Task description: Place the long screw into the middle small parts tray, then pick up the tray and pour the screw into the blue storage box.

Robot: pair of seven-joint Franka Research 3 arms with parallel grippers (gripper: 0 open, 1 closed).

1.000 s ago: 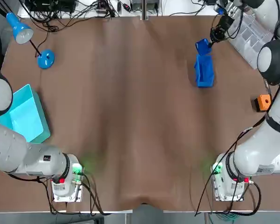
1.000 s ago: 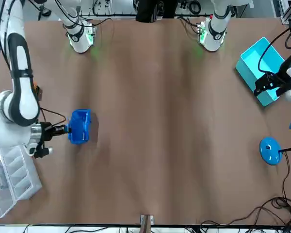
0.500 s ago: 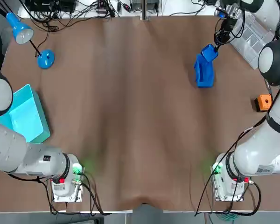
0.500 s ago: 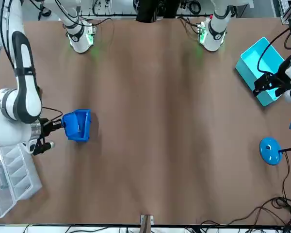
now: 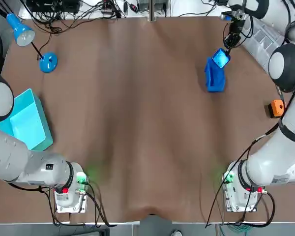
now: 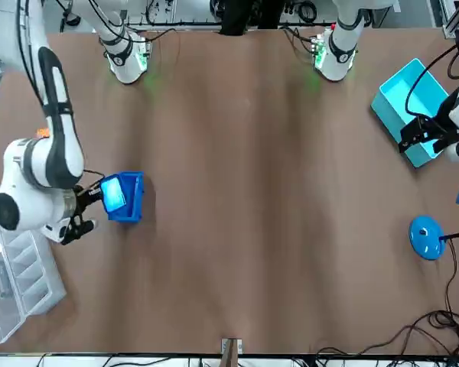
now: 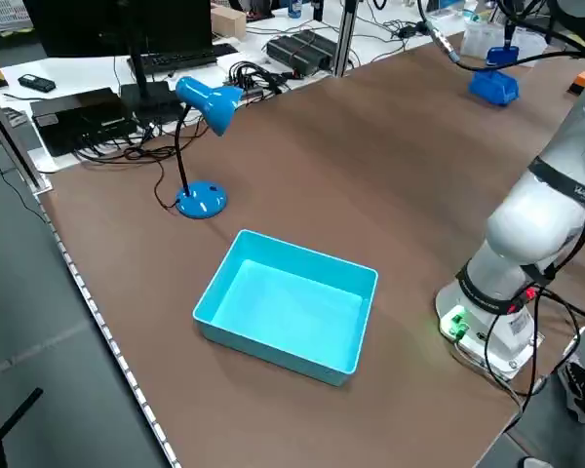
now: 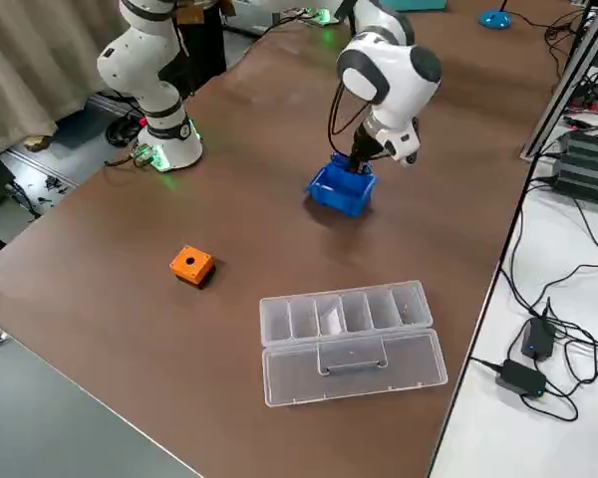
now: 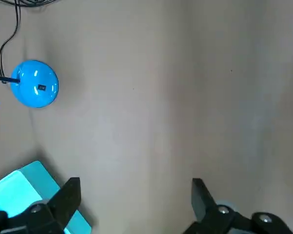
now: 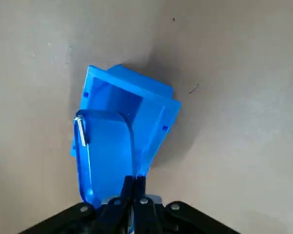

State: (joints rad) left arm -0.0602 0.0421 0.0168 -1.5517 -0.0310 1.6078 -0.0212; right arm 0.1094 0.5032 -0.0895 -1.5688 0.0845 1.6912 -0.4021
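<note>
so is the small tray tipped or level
Tipped: the right gripper holds the small tray slanted above the blue storage box, screw at its rim.

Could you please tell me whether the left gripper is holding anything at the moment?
No, the left gripper has its fingers wide apart, with only the table showing between them.

small blue tray (image 10: 107,158), tilted above the blue storage box (image 10: 118,96) — silver long screw (image 10: 80,131) lying against the tray's rim
</note>
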